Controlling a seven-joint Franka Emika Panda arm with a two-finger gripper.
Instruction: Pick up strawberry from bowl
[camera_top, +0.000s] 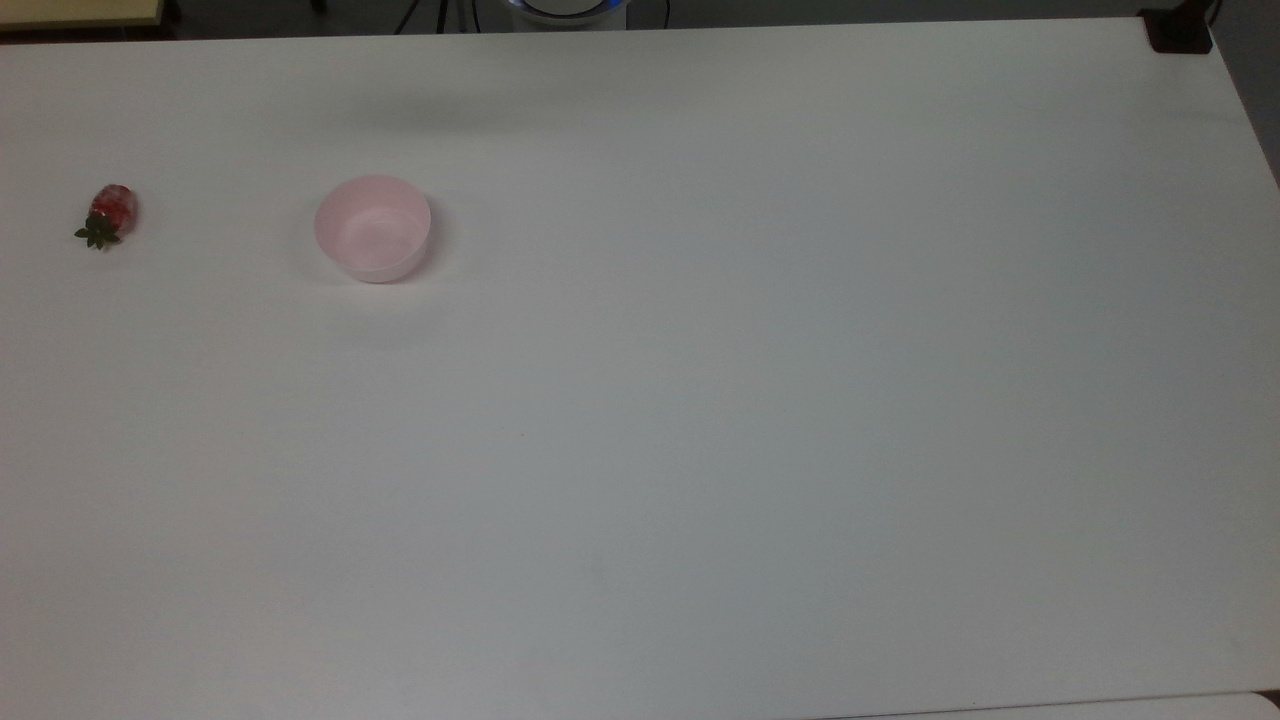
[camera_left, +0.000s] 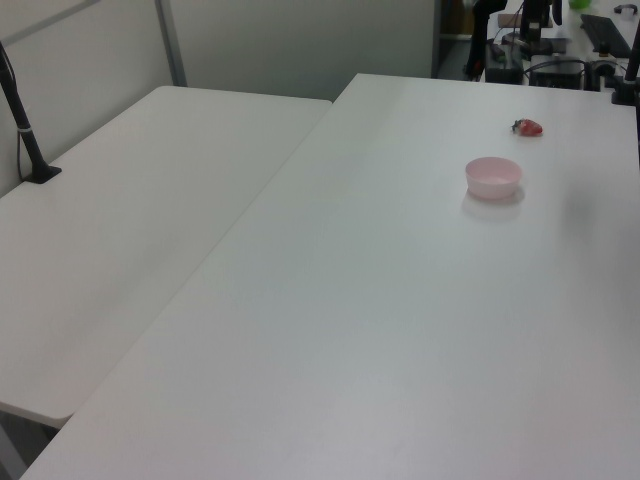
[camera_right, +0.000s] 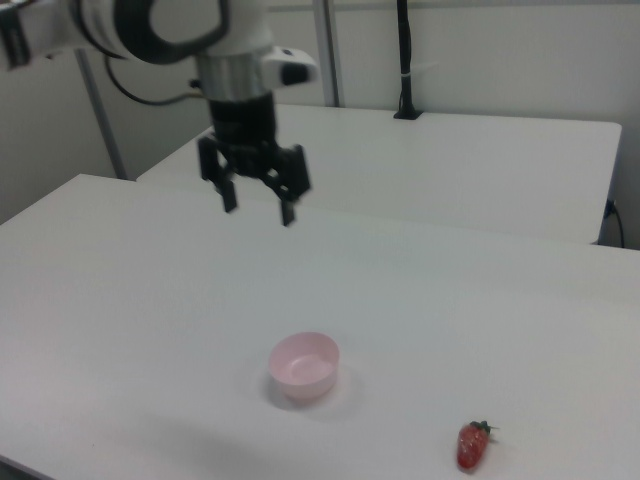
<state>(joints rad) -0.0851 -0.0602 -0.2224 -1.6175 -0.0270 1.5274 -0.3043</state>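
The red strawberry (camera_top: 108, 212) with its green cap lies on its side on the white table (camera_top: 700, 400), well to the top view's left of the pale pink bowl (camera_top: 372, 228). The bowl has nothing in it. In the left view the strawberry (camera_left: 529, 127) lies beyond the bowl (camera_left: 493, 177). In the right view the strawberry (camera_right: 471, 446) rests at the lower right, the bowl (camera_right: 304, 366) sits mid-table, and my gripper (camera_right: 258, 209) hangs high above the table with its fingers spread open and nothing between them.
A second white table (camera_left: 130, 220) adjoins on the left view's left, with a black post (camera_left: 25, 130) at its edge. A black clamp (camera_top: 1178, 30) sits at the top view's upper right corner.
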